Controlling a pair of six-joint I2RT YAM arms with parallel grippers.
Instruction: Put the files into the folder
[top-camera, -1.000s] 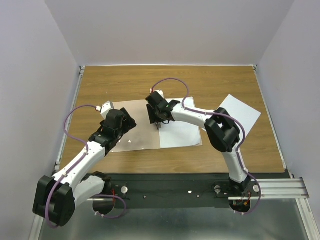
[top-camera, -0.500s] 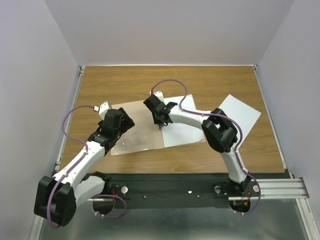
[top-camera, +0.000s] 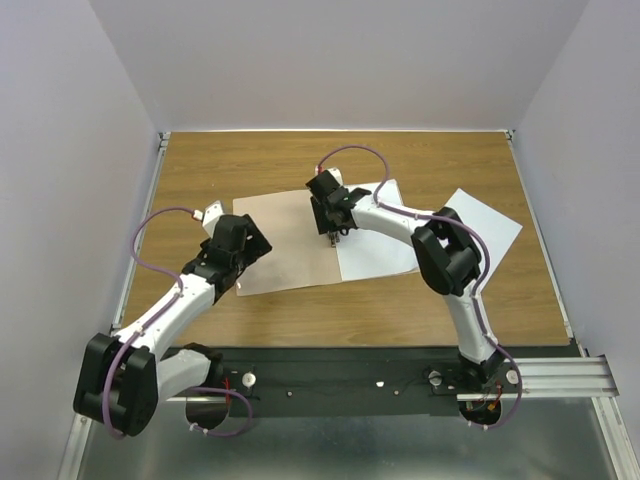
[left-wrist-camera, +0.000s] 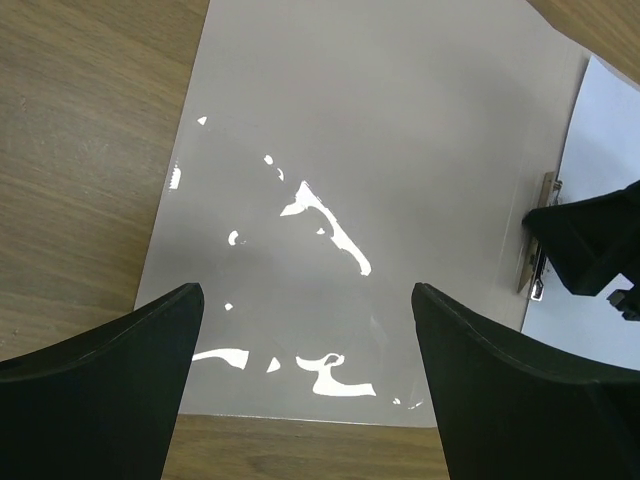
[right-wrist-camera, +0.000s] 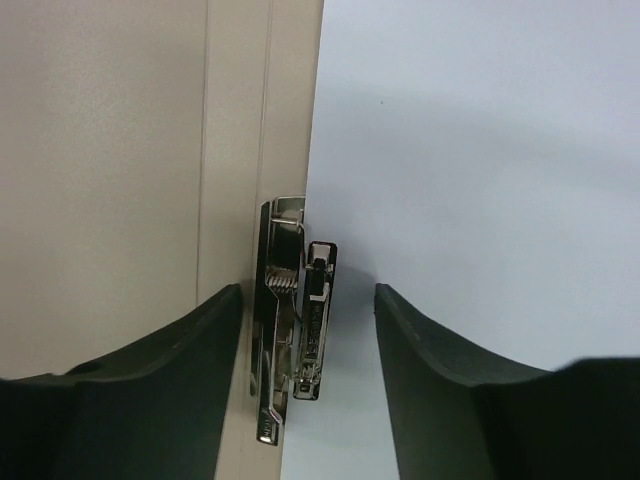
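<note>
Two files (top-camera: 375, 250): one already in the folder (top-camera: 285, 255), far sheet (top-camera: 490, 225) well to its right | left end effector (left-wrist-camera: 305, 295) wide open over folder; right end effector (right-wrist-camera: 308, 290) open, straddling metal clip (right-wrist-camera: 290, 330) | paper's likely light, floppy, slippery; you'd pinch an edge

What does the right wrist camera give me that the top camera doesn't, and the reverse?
Only the right wrist: a close look at the metal spring clip at the middle fold of the folder, sitting in the gap between the fingers of the open right hand. Only the top: the second white sheet lying apart at the far right, and the open left hand at the folder's left side. Both: the pinkish-tan folder with a white sheet along its middle fold.
</note>
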